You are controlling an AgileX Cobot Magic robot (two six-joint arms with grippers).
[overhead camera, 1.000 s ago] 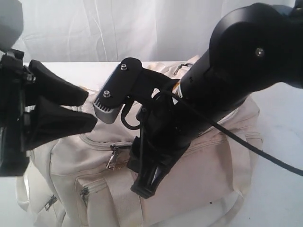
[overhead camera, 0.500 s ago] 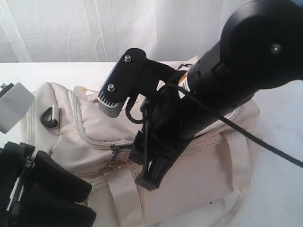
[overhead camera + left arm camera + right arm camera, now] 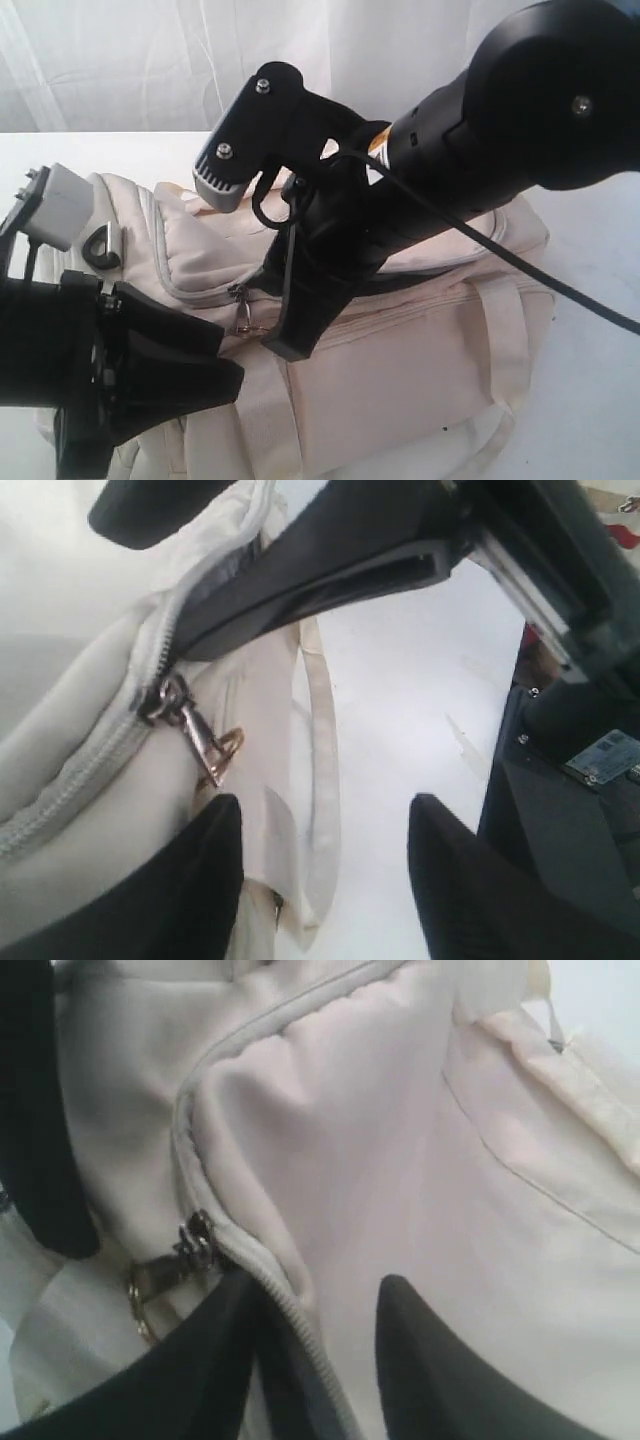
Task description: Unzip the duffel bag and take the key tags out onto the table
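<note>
Right wrist view: the right gripper [image 3: 315, 1295] has its two black fingers apart, standing astride the grey zipper seam of the duffel bag [image 3: 420, 1140], and nothing is clamped between them. Just to its left in the scene hangs the metal zipper pull [image 3: 150, 1290], dangling from its slider. Further left and nearer, the left gripper [image 3: 325, 815] sits low with its fingers spread wide and empty, pointing right towards that pull and close to it. Through its gap I can see a pale webbing handle [image 3: 322, 760] and bare table [image 3: 420, 700]. The cream bag lies across the middle of the white tabletop. A dark slit runs along the seam to the right of the right gripper, and a black D-ring [image 3: 100, 248] sits at the bag's left end.
</note>
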